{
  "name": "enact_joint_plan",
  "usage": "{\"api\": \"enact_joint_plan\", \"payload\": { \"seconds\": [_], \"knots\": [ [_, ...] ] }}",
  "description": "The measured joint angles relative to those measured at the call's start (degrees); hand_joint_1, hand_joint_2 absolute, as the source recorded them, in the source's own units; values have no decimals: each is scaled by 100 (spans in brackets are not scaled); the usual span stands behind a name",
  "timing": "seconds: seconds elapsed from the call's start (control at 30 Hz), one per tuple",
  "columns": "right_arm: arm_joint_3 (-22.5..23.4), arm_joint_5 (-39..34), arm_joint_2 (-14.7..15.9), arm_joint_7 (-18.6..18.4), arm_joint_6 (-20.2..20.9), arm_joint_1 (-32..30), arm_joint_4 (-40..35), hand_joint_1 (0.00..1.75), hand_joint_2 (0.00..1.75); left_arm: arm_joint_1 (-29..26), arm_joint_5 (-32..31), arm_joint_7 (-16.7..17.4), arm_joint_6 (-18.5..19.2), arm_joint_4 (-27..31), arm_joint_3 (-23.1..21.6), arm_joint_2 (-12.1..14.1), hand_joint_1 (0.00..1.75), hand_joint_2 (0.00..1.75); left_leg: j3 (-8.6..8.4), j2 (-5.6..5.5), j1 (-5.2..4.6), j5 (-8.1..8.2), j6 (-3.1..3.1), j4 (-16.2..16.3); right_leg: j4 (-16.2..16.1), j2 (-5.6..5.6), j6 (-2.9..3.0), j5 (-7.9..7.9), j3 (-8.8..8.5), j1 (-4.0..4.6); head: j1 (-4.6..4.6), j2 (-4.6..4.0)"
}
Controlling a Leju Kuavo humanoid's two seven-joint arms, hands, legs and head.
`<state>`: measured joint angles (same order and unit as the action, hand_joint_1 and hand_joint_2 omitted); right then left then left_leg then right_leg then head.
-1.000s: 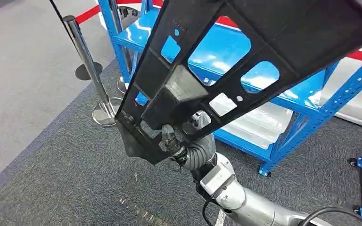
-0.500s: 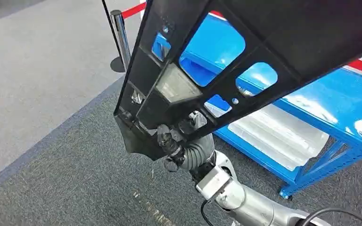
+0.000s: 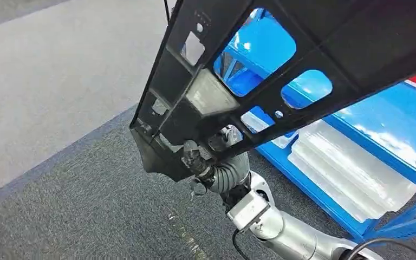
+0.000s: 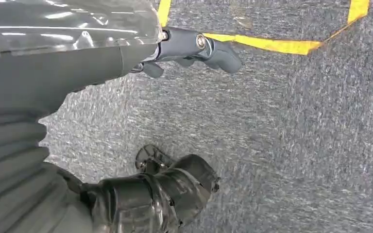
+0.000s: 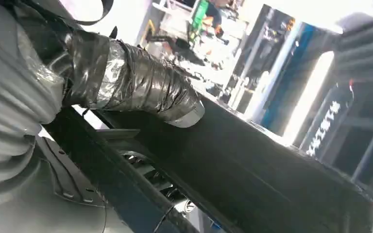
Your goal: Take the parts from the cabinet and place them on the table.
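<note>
In the head view we hold a large black panel (image 3: 303, 59), a flat part with several cut-out windows, up in front of us, and it spans much of the picture. Our right hand (image 3: 197, 160) grips its lower corner from beneath, dark fingers hooked around the edge, with the silver right arm (image 3: 281, 230) rising from the bottom. Behind the panel stands the blue cabinet (image 3: 390, 141), with clear plastic trays (image 3: 352, 173) on its lower shelf, and grey carpet (image 3: 76, 211) lies to our left. In the left wrist view our left hand (image 4: 189, 48) hangs over carpet marked with yellow tape (image 4: 272, 46); its fingers look loosely extended and it holds nothing. In the right wrist view the taped thumb (image 5: 141, 85) of the right hand presses against the black panel's edge (image 5: 252, 170), with the blue cabinet frame (image 5: 281, 73) blurred beyond. We judge that the part is already out of the cabinet and we are in the carrying step, on the way to the counter, which we cannot see here. The next move calls for finding the counter, keeping the grip firm on this long, front-heavy part so it does not swing into the cabinet, and then lowering it flat.
</note>
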<state>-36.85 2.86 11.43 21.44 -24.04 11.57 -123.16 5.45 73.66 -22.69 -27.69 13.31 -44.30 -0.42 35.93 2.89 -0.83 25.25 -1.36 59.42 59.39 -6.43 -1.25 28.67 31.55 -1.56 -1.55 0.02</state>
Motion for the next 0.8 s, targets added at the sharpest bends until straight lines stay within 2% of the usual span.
{"api": "enact_joint_plan", "payload": {
  "seconds": [0.03, 0.07, 0.1, 0.13, 0.17, 0.2, 0.23, 0.27, 0.3, 0.33, 0.37, 0.4, 0.43, 0.47, 0.5, 0.53, 0.57, 0.6, 0.63, 0.67, 0.7, 0.73, 0.77, 0.8],
  "knots": [
    [0, 46, 0, -24, 0, 0, -15, 175, 175, -9, -5, 15, 0, 0, 0, 13, 0, 175, 7, -61, -4, 5, -25, -2, -43, -50, -27, -5, -29, 0, -2, 0],
    [0, 61, 0, -44, 0, 0, -33, 175, 175, -5, -7, 26, 0, 0, 0, 24, 0, 175, -38, -127, 1, -22, -66, -89, -75, -113, -80, 11, -84, 32, 0, 0],
    [0, 55, 0, -64, -13, 2, -59, 175, 175, -22, -18, 42, -2, -2, 0, 28, 0, 175, -120, -197, 69, -66, -101, -171, -4, 107, -104, 80, -74, -20, -24, 0],
    [2, 22, 0, -63, -28, -3, -77, 175, 175, -10, -46, 59, 0, -2, 0, 28, 0, 175, -149, -240, 80, -82, -152, -214, 237, 408, -97, 230, 37, -8, -15, 0],
    [7, -22, 0, -59, -39, -17, -98, 175, 175, 14, -83, 61, 0, -2, 0, 31, 0, 175, -146, -287, 77, -84, -184, -215, 656, 552, -89, 434, 254, -1, -31, -2],
    [7, -83, 0, -48, -53, -51, -98, 175, 175, 37, -105, 63, -2, -2, -2, 46, 0, 175, -144, -368, 76, -78, -192, -214, 1125, 614, -95, 619, 500, 7, -31, 0],
    [7, -116, 0, -31, -70, -107, -96, 175, 175, 63, -129, 66, -2, -2, -2, 55, 0, 175, -145, -455, 66, -71, -204, -210, 1543, 636, -107, 740, 739, 6, -31, -2],
    [7, -162, 0, 9, -83, -148, -94, 175, 175, 73, -140, 66, -2, -2, -2, 61, 0, 175, -145, -549, 61, -69, -204, -196, 1722, 639, -119, 716, 874, 7, -31, 0],
    [7, -212, 0, 74, -101, -178, -90, 175, 175, 82, -140, 63, -15, -2, -2, 68, 0, 175, -147, -652, 62, -57, -199, -177, 1604, 639, -122, 533, 873, 5, -31, 0],
    [9, -270, 2, 146, -109, -187, -90, 175, 175, 84, -138, 53, -28, -2, -2, 72, 0, 175, -150, -741, 69, -40, -193, -146, 1240, 648, -116, 261, 750, -4, -33, 0],
    [9, -301, 2, 186, -111, -189, -90, 175, 175, 83, -127, 37, -42, -2, -2, 72, 0, 175, -151, -821, 74, -13, -173, -104, 759, 699, -111, -24, 557, -14, -33, 0],
    [9, -345, 2, 234, -114, -197, -87, 175, 175, 72, -79, 7, -63, -2, -2, 72, 0, 175, -128, -895, 84, 29, -136, -45, 281, 914, -112, -260, 363, -45, -33, 0],
    [11, -378, 2, 273, -114, -210, -77, 175, 175, 79, -50, -28, -70, -2, -2, 72, 0, 175, -69, -954, 51, 64, -93, 37, 139, 1197, -100, -140, 324, -67, -28, -2],
    [11, -397, -2, 312, -109, -234, -76, 175, 175, 94, -24, -59, -77, -2, -2, 74, 0, 175, -17, -1035, 60, 75, -66, 73, 135, 1165, -90, -135, 301, -88, -20, 0],
    [15, -424, -4, 330, -101, -263, -74, 175, 175, 95, -9, -74, -83, -2, -2, 74, 0, 175, 10, -1076, 92, 57, -34, 65, 128, 1097, -65, -135, 304, -48, -24, 0],
    [22, -459, -4, 352, -90, -262, -72, 175, 175, 79, 4, -83, -92, -2, -2, 74, 0, 175, 18, -1157, 111, 40, -1, 38, 132, 1034, -30, -134, 296, -23, -24, 0],
    [44, -491, 2, 365, -59, -257, -59, 175, 175, 53, 28, -83, -98, -2, -2, 81, 0, 175, 50, -1230, 114, 33, 33, 28, 99, 956, 19, -149, 276, -39, -26, 0],
    [48, -511, -9, 378, -37, -254, -48, 175, 175, 40, 39, -81, -112, -2, -2, 98, 0, 175, 52, -1099, 119, 67, 48, 76, 56, 860, 60, -162, 228, -81, -31, 0],
    [50, -531, -18, 391, -20, -267, -35, 175, 175, 29, 46, -81, -131, -2, -2, 79, 0, 175, 120, -717, 62, 168, 96, 256, 23, 816, 80, -155, 188, -79, 8, 0],
    [50, -559, -17, 409, -2, -267, -33, 175, 175, 36, 48, -68, -133, -2, -2, 76, 0, 175, 301, -502, 81, 346, 140, 600, 13, 723, 112, -145, 163, -72, 13, -2],
    [50, -590, -17, 413, 9, -272, -22, 175, 175, 41, 50, -50, -138, -2, -2, 76, 0, 175, 555, -389, 108, 553, 171, 1076, 13, 630, 128, -130, 147, -59, 15, 0],
    [50, -599, -20, 413, 18, -282, -4, 175, 175, 38, 57, -44, -138, -2, -2, 74, 0, 175, 775, -350, 128, 692, 189, 1474, 13, 533, 137, -110, 131, -51, 13, 0],
    [50, -610, -20, 413, 22, -287, 15, 175, 175, 37, 63, -39, -140, -2, -2, 72, 0, 175, 912, -333, 142, 717, 203, 1695, 13, 446, 133, -91, 117, -51, 15, 0],
    [50, -616, -20, 413, 33, -291, 37, 175, 175, 28, 65, -30, -142, -2, -2, 72, 0, 175, 902, -323, 152, 612, 206, 1640, 14, 371, 128, -75, 97, -51, 15, 0]
  ]
}}
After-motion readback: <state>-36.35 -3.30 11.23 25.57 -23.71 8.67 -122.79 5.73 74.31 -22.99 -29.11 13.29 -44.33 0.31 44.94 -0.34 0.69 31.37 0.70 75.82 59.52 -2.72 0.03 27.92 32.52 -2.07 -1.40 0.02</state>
